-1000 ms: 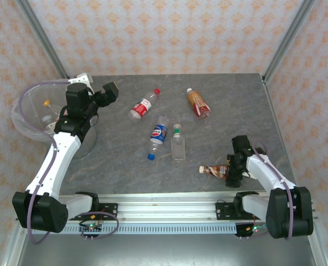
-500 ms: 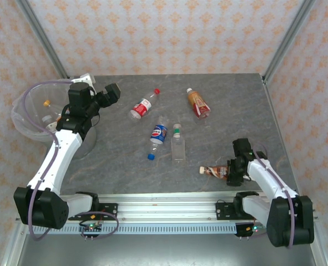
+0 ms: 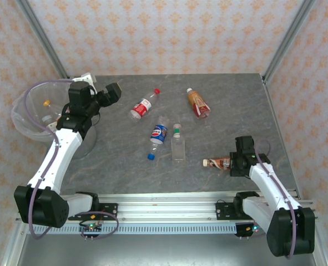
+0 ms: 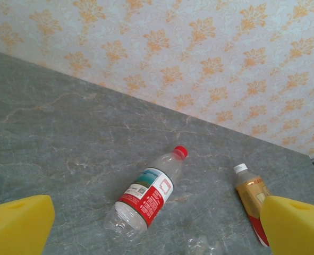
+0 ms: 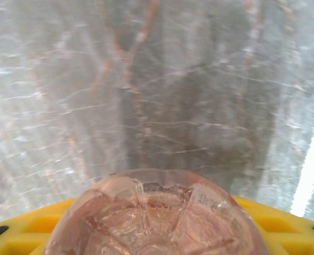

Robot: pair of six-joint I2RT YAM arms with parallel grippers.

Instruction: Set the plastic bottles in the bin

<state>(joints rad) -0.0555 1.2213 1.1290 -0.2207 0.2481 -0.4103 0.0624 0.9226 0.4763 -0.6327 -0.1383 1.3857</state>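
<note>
A small clear plastic bottle with a brown label is gripped by the closed right gripper at the lower right of the grey tabletop. The left gripper is spread wide open at the upper left, beside the round translucent bin.

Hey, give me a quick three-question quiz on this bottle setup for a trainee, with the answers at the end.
1. True or false: the left gripper is shut on a bottle.
2. Which bottle does the right gripper hold? A) the red-capped bottle B) the brown-labelled bottle C) the blue-labelled bottle
3. How many bottles lie on the table untouched by either gripper?

Key: 1. False, its jaws are open and hold nothing. 2. B. 3. Four.
</note>
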